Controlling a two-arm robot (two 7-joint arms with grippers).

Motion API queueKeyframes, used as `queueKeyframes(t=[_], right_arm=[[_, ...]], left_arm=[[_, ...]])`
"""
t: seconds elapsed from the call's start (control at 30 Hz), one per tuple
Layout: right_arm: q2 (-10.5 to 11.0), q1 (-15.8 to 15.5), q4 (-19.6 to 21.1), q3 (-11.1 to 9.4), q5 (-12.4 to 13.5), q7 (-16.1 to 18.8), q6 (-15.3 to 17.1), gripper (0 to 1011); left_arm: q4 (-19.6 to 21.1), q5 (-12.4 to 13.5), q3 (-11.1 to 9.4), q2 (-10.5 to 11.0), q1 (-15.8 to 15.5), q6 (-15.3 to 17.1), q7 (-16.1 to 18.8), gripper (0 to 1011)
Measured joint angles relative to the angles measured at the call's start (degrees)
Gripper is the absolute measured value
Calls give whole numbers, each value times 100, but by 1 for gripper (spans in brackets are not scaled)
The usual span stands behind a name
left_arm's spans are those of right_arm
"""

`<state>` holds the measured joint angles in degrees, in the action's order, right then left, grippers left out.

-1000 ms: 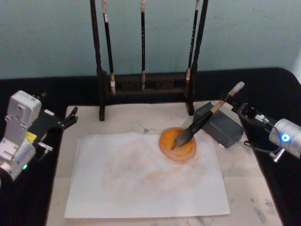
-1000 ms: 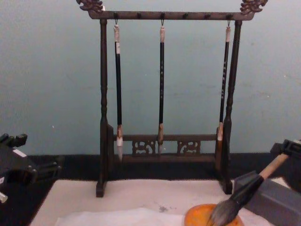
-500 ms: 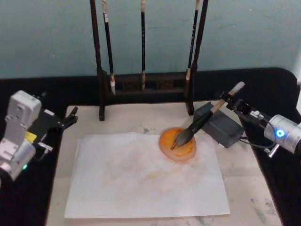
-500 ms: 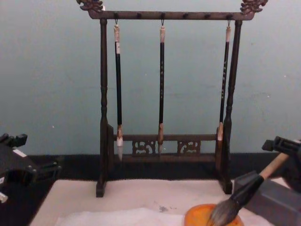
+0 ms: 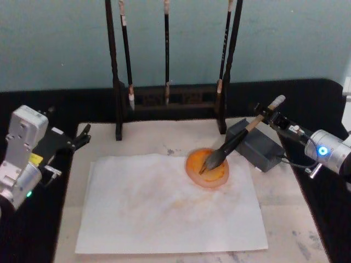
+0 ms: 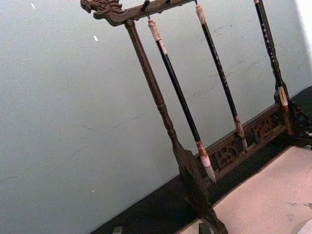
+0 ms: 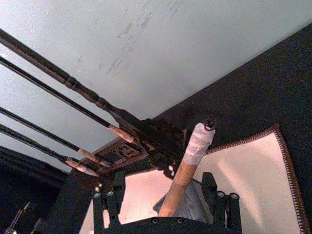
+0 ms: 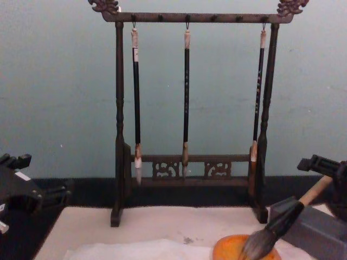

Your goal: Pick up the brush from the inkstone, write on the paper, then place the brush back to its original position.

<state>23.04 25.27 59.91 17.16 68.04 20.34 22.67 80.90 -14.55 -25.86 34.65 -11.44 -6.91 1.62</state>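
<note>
**A:** Head camera first. Where's the brush?

**B:** The brush lies slanted, with its bristles in the orange dish and its handle propped on the grey block. The dish overlaps the paper. The right gripper straddles the handle near its whitish end. The left gripper sits parked at the mat's left edge.

**A:** Left wrist?

**B:** It looks at the rack of thin brushes. That gripper's own tips stand wide apart and hold nothing.

**A:** Right wrist?

**B:** The jaws are wide, with the handle running between the fingers and touching neither. It sits off centre, closer to one finger.

**A:** So what's the worry?

**B:** I think closing unevenly could nudge the handle sideways off the block. A grip this near the end might also let the heavy head droop or twist.

**A:** Chest view?

**B:** The bristles are down in the dish, and the rack's post is near. A hasty lift could tip the dish or drip on the paper.
</note>
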Motion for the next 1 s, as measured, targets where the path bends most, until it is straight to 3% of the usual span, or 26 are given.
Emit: queueKeyframes(t=[0.67,1.0], right_arm=[[85,89,-101,223,218,55,-140,1000],[81,83,-101,211,218,55,-134,1000]], left_arm=[[0,0,0,0,0,0,0,1010],[0,0,0,0,0,0,0,1009]])
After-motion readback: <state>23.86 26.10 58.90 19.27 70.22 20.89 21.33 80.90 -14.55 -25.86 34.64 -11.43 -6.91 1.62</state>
